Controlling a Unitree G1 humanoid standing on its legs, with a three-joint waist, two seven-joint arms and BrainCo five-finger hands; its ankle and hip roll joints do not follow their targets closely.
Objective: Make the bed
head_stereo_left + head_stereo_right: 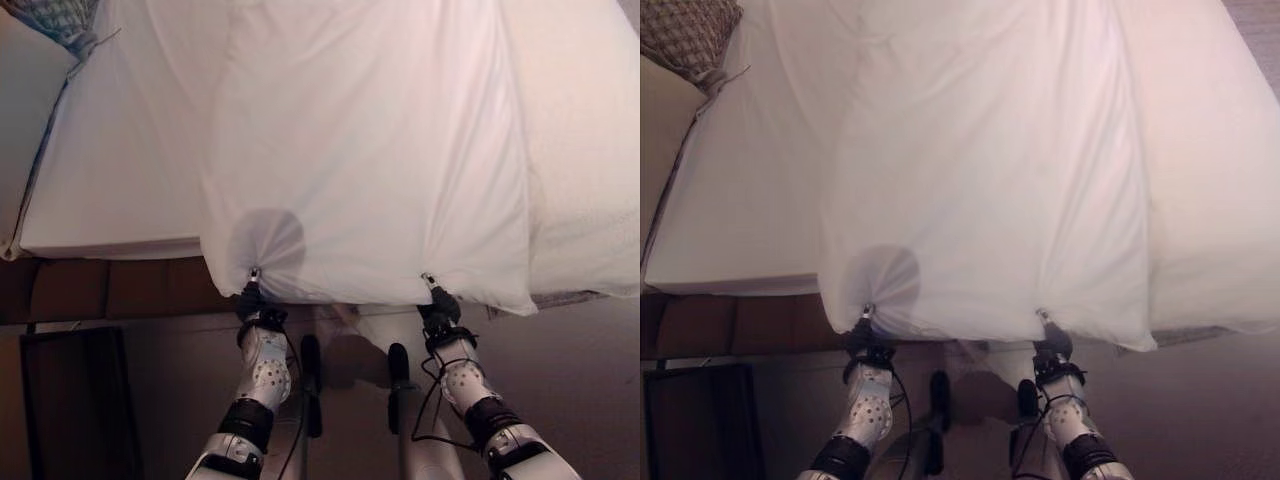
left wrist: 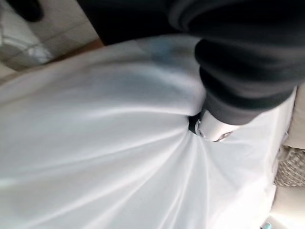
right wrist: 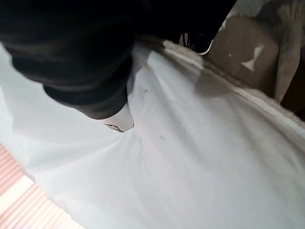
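Both hands are clamped on the near edge of the white sheet (image 1: 360,150): left hand (image 1: 251,297) at the view's left, right hand (image 1: 437,300) at the right, approx. level w/ each other. Cloth is seen gathered into radiating creases at each pinch; in the left wrist view the fabric is bunched at a fingertip (image 2: 212,131), and in the right wrist view it is drawn in under the dark cover the same way. Sheet is stretched away from the hands over the mattress (image 1: 110,180), long axis running straight ahead toward the far end; a patterned pillow (image 1: 60,25) is seen at the far left corner. Neither hand is nearer. Next pull is judged to need both arms moved evenly, else the sheet gets skewed.
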